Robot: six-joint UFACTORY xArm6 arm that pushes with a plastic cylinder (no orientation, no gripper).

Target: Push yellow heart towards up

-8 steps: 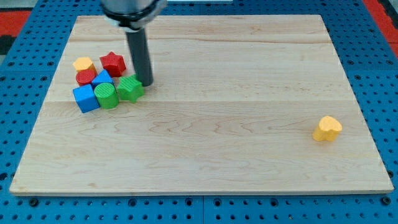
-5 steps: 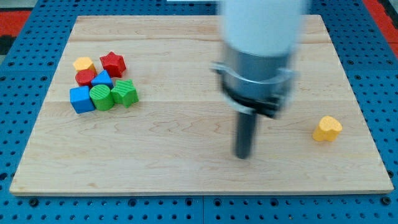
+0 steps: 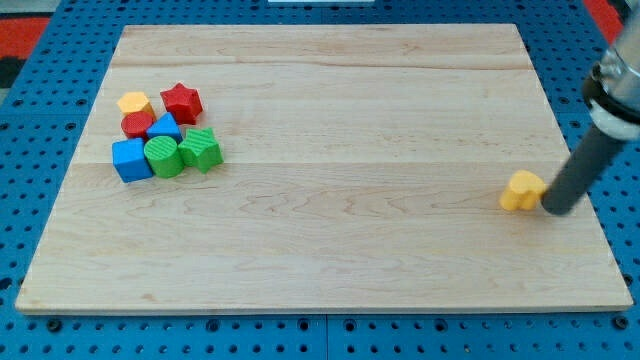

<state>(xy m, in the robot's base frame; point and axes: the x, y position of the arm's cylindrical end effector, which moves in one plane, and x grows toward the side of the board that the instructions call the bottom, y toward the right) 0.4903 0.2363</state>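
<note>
The yellow heart lies on the wooden board near the view's right edge, a little below mid-height. My tip stands just right of the heart and slightly below it, touching it or very close. The dark rod rises up and to the right, out of the view's right edge.
A cluster of blocks sits at the view's left: a yellow block, a red star, a red block, a blue block, a blue cube, a green cylinder and a green block.
My tip has swept from beside the green block at the left, across the board's middle, to the right side of the yellow heart. The heart has shifted slightly up the board.
</note>
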